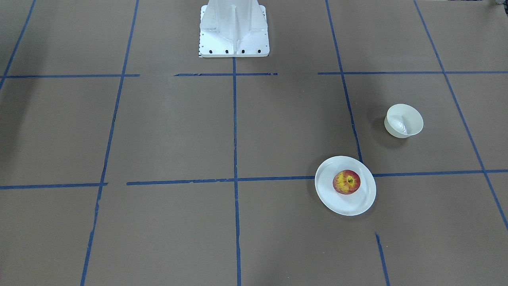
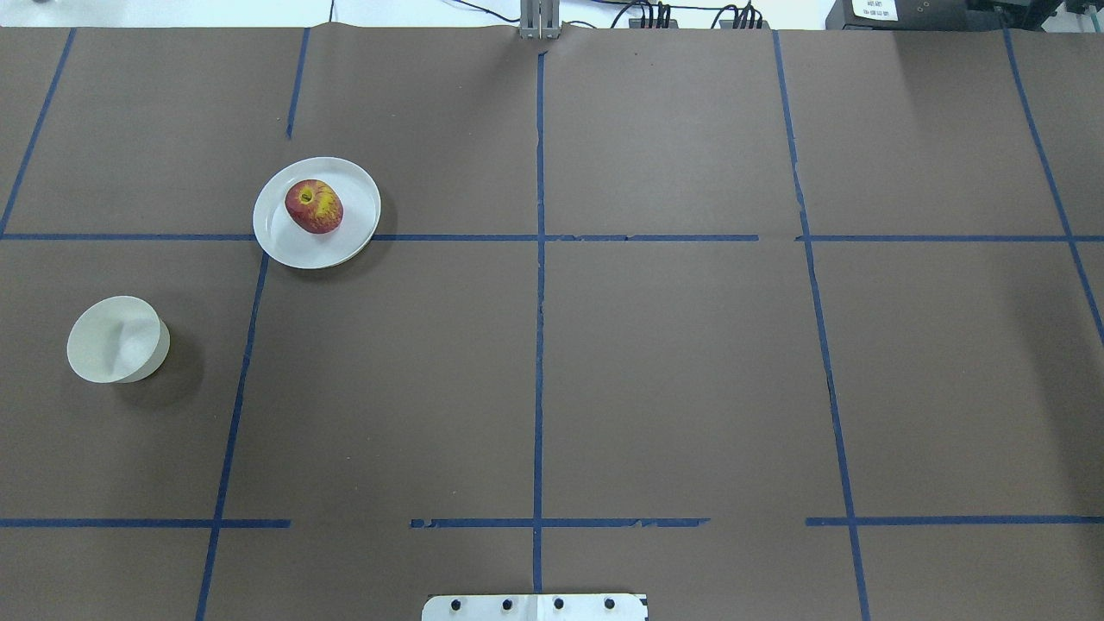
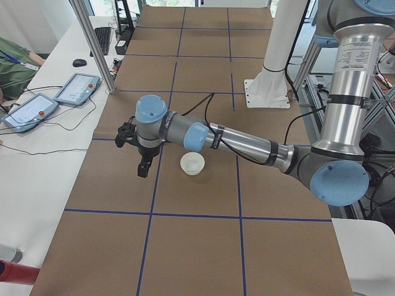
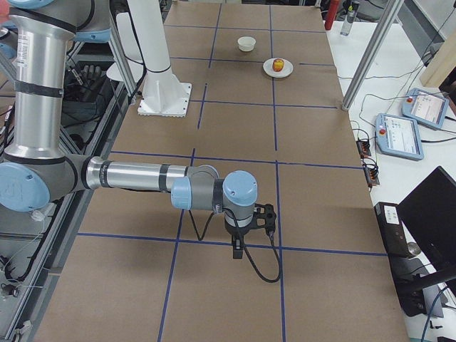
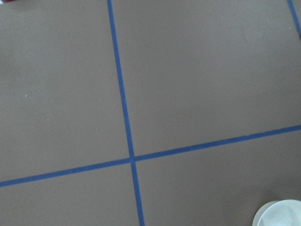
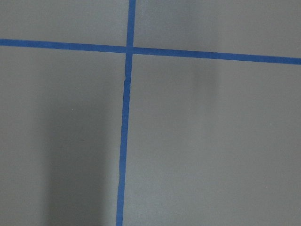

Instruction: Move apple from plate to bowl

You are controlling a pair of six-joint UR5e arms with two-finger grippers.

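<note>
The red and yellow apple (image 1: 346, 182) (image 2: 314, 206) (image 4: 278, 65) lies on the white plate (image 1: 346, 207) (image 2: 355, 226) (image 4: 268, 69). The small off-white bowl (image 1: 403, 120) (image 2: 116, 339) (image 3: 192, 163) (image 4: 246, 43) stands empty a short way from the plate, nearer the robot; its rim (image 5: 280, 215) shows in the left wrist view. My left gripper (image 3: 143, 165) hangs above the table beside the bowl, and I cannot tell whether it is open or shut. My right gripper (image 4: 239, 248) hangs far from both, state also unclear. Neither gripper shows in the overhead or front views.
The table is brown paper with a blue tape grid. The white robot pedestal (image 1: 234, 29) (image 4: 160, 92) stands at the middle of the table's robot-side edge. Metal posts (image 3: 92, 43) (image 4: 370, 53) rise at the far edge, with teach pendants (image 3: 77, 88) (image 4: 401, 134) on the white bench beyond.
</note>
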